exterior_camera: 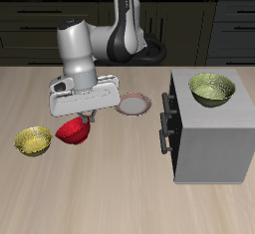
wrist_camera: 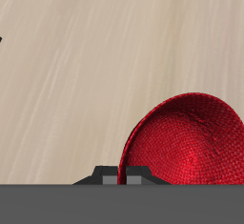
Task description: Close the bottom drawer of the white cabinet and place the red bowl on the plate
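Observation:
The red bowl [exterior_camera: 72, 130] hangs tilted just above the table, between the plate and a yellow-green bowl. My gripper [exterior_camera: 86, 121] is shut on its rim. In the wrist view the red bowl [wrist_camera: 187, 142] fills the space right by the gripper [wrist_camera: 122, 177], its rim caught between the fingers. The plate [exterior_camera: 132, 104] lies bare on the table, a short way farther back, toward the white cabinet [exterior_camera: 211, 138]. The bottom drawer [exterior_camera: 166, 138] looks level with the upper drawer front, with no gap that I can make out.
One yellow-green bowl [exterior_camera: 33, 139] sits on the table beside the red bowl, away from the cabinet. Another yellow-green bowl [exterior_camera: 211, 89] rests on the cabinet's top. The arm's white body hangs over the table behind the red bowl.

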Motion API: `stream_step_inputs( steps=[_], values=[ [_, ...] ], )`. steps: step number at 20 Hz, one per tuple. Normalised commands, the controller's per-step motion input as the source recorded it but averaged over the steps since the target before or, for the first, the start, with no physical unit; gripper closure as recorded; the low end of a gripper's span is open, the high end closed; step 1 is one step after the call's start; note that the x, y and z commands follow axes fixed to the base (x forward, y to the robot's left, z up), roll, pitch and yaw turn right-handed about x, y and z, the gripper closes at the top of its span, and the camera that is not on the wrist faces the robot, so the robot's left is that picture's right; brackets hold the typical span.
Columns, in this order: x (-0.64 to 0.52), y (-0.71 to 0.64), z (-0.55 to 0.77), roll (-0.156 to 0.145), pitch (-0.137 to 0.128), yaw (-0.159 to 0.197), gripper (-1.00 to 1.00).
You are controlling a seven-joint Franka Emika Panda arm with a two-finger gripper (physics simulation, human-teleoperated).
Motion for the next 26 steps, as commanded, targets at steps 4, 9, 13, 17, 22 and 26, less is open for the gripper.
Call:
stream_step_inputs(
  steps=[4,9,13,17,22,26],
  values=[
    [-0.28,0.01,-0.04,0.04,0.021,-0.048,1.0],
    [-0.37,0.07,-0.01,0.032,-0.013,-0.037,1.0],
    [-0.21,0.02,-0.03,0.001,-0.004,-0.036,1.0],
    [-0.39,0.13,-0.03,-0.003,0.004,-0.044,1.0],
    [-0.25,0.12,0.07,-0.014,-0.024,-0.006,1.0],
    [-0.33,0.36,0.05,0.003,-0.029,-0.017,1.0]
  ],
)
